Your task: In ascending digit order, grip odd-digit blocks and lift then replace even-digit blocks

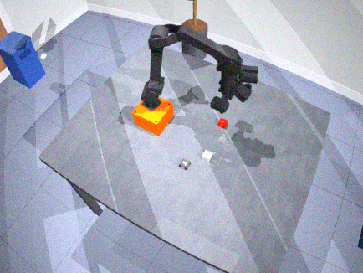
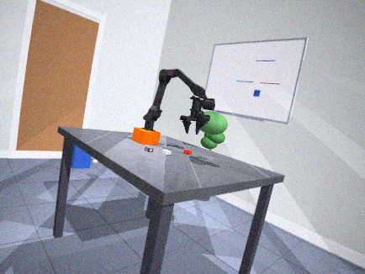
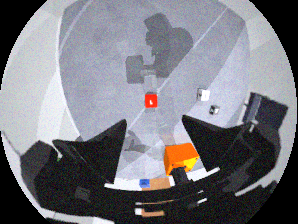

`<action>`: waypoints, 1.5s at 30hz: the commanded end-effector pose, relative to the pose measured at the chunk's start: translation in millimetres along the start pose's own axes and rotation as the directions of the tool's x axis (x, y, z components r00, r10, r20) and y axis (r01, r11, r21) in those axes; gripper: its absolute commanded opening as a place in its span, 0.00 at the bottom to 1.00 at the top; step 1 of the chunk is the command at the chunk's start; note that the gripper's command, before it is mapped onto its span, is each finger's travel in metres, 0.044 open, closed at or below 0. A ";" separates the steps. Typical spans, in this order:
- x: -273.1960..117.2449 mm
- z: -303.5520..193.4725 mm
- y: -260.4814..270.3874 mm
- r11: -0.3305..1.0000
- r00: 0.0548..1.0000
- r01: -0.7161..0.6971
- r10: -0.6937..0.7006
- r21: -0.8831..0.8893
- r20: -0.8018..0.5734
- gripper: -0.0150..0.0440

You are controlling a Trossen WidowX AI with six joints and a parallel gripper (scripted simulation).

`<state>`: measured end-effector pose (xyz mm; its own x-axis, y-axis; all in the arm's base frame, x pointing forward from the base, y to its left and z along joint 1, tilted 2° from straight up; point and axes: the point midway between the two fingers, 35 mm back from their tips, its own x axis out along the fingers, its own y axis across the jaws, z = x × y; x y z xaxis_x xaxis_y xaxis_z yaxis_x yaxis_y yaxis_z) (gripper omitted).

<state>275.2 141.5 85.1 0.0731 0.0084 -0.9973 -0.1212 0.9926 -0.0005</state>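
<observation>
A red block (image 1: pixel 222 123) (image 2: pixel 187 152) (image 3: pixel 151 100) lies on the table; in the wrist view it is centred just beyond the fingertips, with a small light mark whose digit I cannot read. A white block (image 1: pixel 207 155) (image 2: pixel 166 152) (image 3: pixel 203 94) lies a short way from it. A dark grey block with a light face (image 1: pixel 184 163) (image 2: pixel 149 150) (image 3: pixel 214 109) lies beyond the white one. Their digits are too small to read. My gripper (image 2: pixel 193 133) (image 3: pixel 154 120) is open and empty, high above the table near the red block, touching no block.
The orange base (image 1: pixel 153 116) (image 2: pixel 145 136) (image 3: pixel 181 158) of the arm stands on the table (image 1: pixel 125 176) (image 2: pixel 126 161), away from the blocks. The arm's shadow falls on the table beside the red block. A potted plant (image 2: pixel 214 123) stands behind the table.
</observation>
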 end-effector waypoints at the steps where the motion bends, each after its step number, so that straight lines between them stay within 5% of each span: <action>1: 46.0 -2.7 -1.8 1.000 1.000 0.011 -0.011 0.002 -0.019 0.93; 4: 75.3 -6.2 -3.3 1.000 1.000 0.012 -0.012 0.002 -0.019 0.93; 35: 111.7 -7.1 -3.8 1.000 1.000 0.012 -0.012 0.002 -0.019 0.93; 45: 111.7 -7.1 -3.8 1.000 1.000 0.012 -0.012 0.002 -0.019 0.49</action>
<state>277.4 138.7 -25.9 0.0557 -0.0015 -0.9984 -0.1159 0.9932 -0.0079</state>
